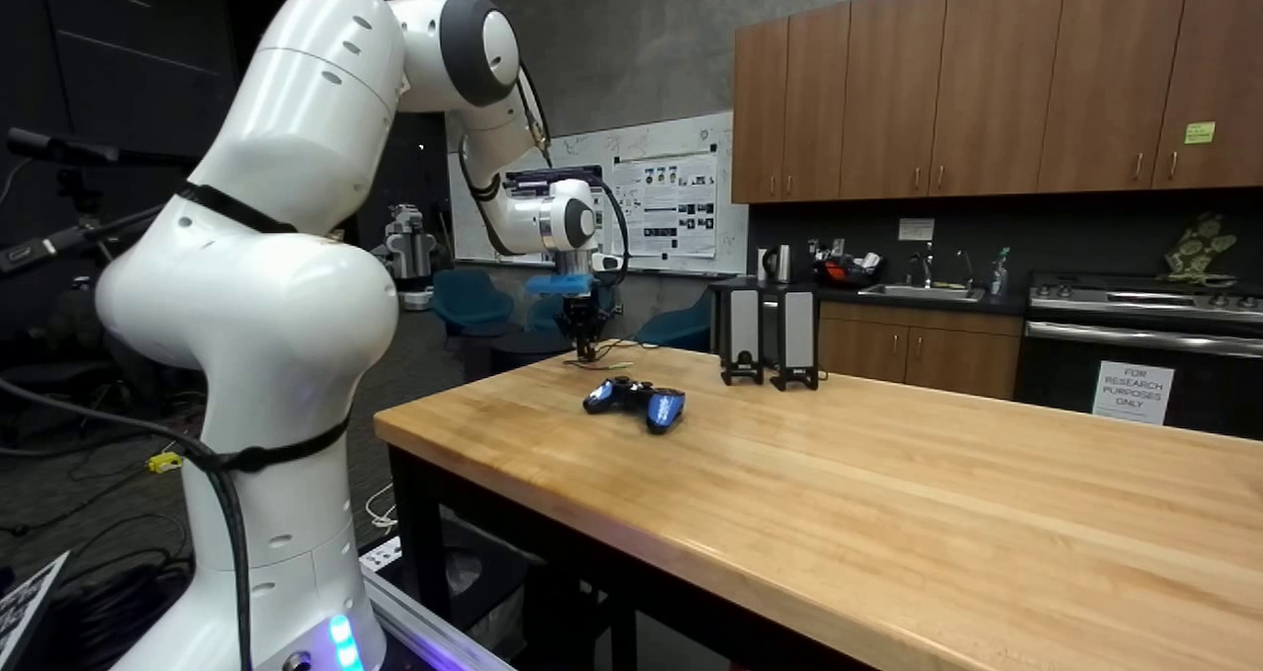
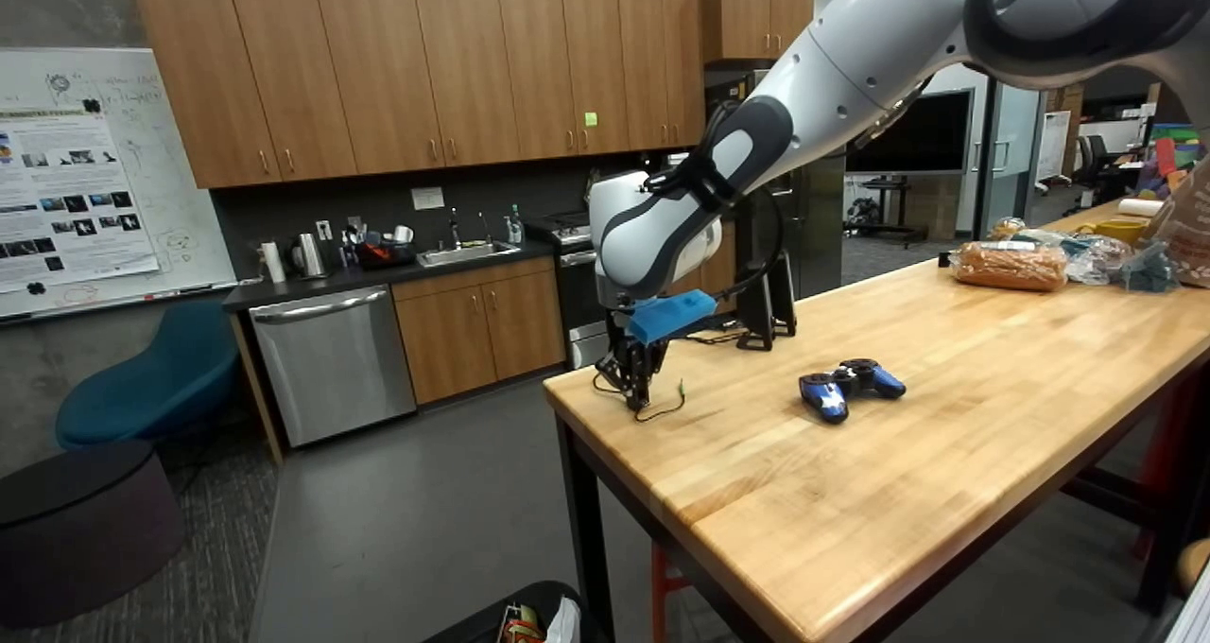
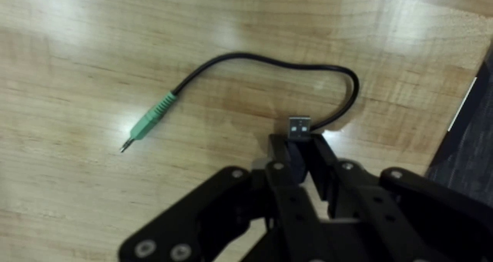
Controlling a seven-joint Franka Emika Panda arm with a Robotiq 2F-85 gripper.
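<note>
Jaws closed on a USB plug (image 3: 299, 128), its metal end just beyond their tips.
Ahead of the jaws, a black cable (image 3: 239, 56) curves from beside it to a green audio plug (image 3: 148, 120) on the tabletop (image 3: 69, 200); should that cable snag or tug, the slim grip might let the USB plug twist or slip out.
</note>
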